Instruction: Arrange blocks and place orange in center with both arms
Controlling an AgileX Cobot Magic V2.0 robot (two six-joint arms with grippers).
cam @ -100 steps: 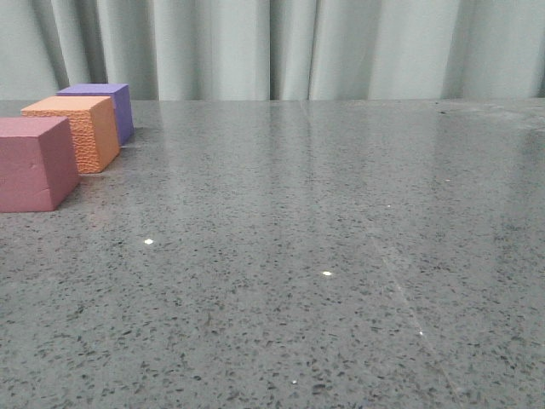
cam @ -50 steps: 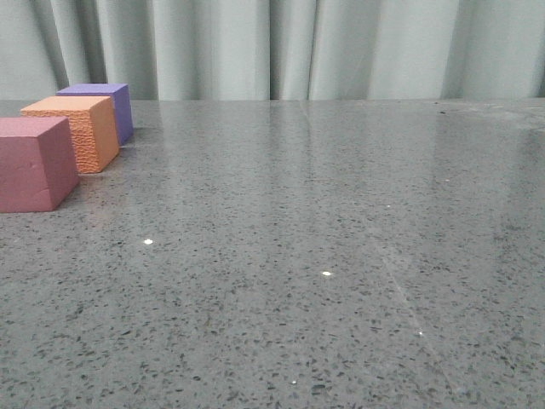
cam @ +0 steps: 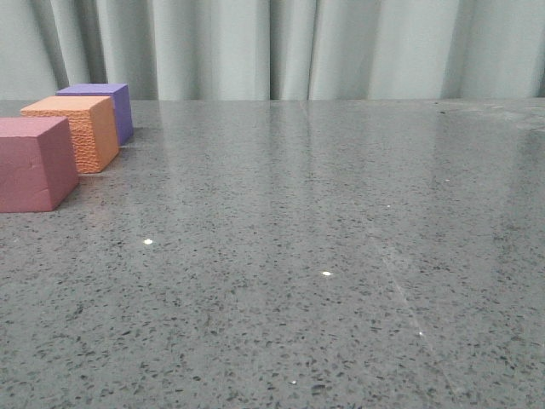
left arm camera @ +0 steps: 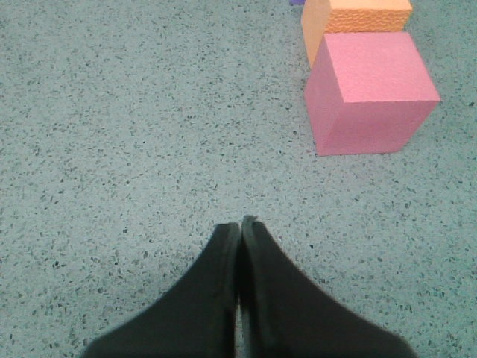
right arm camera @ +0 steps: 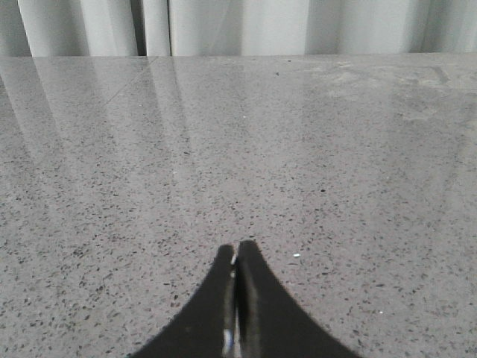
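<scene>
On my front camera I see three blocks in a row at the far left of the grey speckled table (cam: 341,256): the pink block (cam: 32,164) nearest, the orange block (cam: 75,130) in the middle just behind it, and the purple block (cam: 104,106) farthest, close to the pale curtain (cam: 281,47). Neither arm shows in that view. My left gripper (left arm camera: 241,221) has its fingers pressed together, holding nothing, above bare tabletop; the pink block (left arm camera: 369,93) sits ahead of the fingertips and off to one side, well apart from them, with the orange block (left arm camera: 358,19) just beyond it. My right gripper (right arm camera: 236,247) also has its fingers pressed together over bare table, no block near it.
</scene>
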